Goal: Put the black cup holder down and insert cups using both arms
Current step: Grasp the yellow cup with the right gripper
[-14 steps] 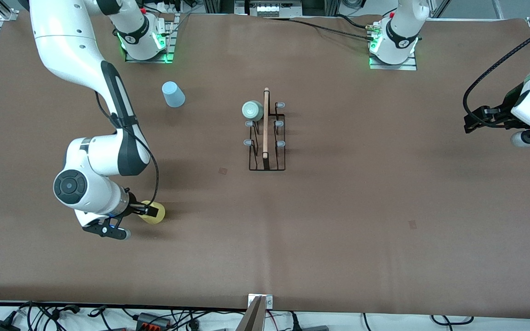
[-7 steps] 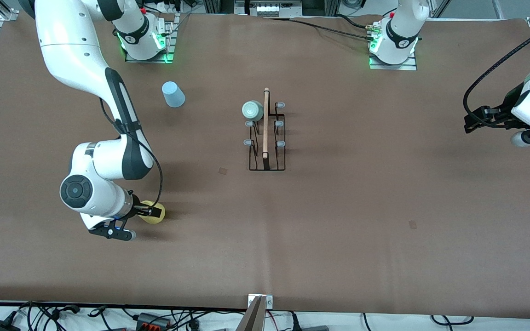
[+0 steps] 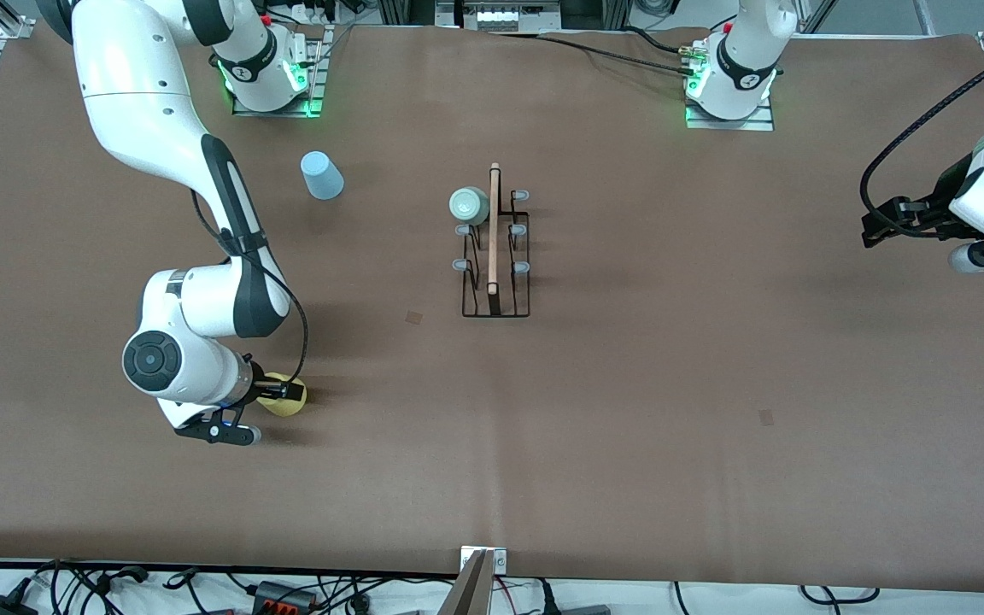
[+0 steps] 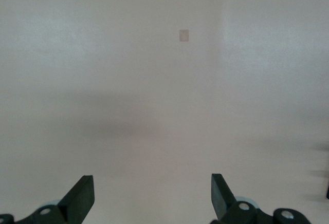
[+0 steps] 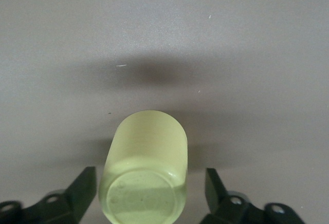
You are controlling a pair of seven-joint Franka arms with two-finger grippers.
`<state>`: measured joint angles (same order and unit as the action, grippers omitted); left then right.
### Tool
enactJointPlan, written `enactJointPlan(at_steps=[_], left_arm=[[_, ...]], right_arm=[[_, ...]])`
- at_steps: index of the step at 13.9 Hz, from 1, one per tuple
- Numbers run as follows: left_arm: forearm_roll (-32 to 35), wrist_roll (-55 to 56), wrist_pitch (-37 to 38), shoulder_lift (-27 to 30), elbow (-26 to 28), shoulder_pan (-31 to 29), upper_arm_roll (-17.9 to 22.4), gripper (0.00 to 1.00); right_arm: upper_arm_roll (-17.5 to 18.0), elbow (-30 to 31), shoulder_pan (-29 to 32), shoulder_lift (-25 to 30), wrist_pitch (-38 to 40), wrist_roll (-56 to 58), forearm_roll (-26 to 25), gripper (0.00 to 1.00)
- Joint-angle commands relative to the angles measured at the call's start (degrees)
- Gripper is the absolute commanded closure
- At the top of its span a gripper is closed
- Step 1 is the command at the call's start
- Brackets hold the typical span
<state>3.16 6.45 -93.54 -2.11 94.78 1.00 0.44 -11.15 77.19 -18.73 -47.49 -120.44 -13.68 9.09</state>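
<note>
On the brown table (image 3: 629, 410), black cup holder (image 3: 495, 282) stands centrally.

Left gripper (image 4: 149, 198) over bare brown table (image 4: 154, 106), black fingertips (image 4: 82, 193) spread wide apart, nothing between; small pale square mark (image 4: 184, 35) on the surface.

The scene is lit evenly from overhead, and the brown table (image 3: 629, 410) is rendered sharp in the front view. Soft shadows are cast beside the right arm (image 3: 202, 239) and the black cup holder (image 3: 495, 295). The left wrist view is washed out and hazy. In the right wrist view, the yellow cup (image 5: 146, 170) is slightly blurred above a diffuse shadow.
</note>
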Motion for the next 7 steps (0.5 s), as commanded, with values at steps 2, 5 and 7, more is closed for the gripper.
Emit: enactJointPlan(at_steps=[2, 5, 7], left_arm=[[-1.58, -0.21, -0.42, 1.15, 1.03, 0.14, 0.44, 0.00], [-1.58, -0.21, -0.42, 1.15, 1.03, 0.14, 0.44, 0.00], [-1.58, -0.21, -0.42, 1.15, 1.03, 0.14, 0.44, 0.00]], right_arm=[[1.04, -1.78, 0.19, -0.33, 2.13, 2.51, 0.32, 0.75], [1.04, -4.40, -2.88, 2.83, 8.96, 2.08, 0.84, 0.77], [1.13, -6.69, -6.65, 7.04, 15.03, 1.47, 1.02, 0.77]])
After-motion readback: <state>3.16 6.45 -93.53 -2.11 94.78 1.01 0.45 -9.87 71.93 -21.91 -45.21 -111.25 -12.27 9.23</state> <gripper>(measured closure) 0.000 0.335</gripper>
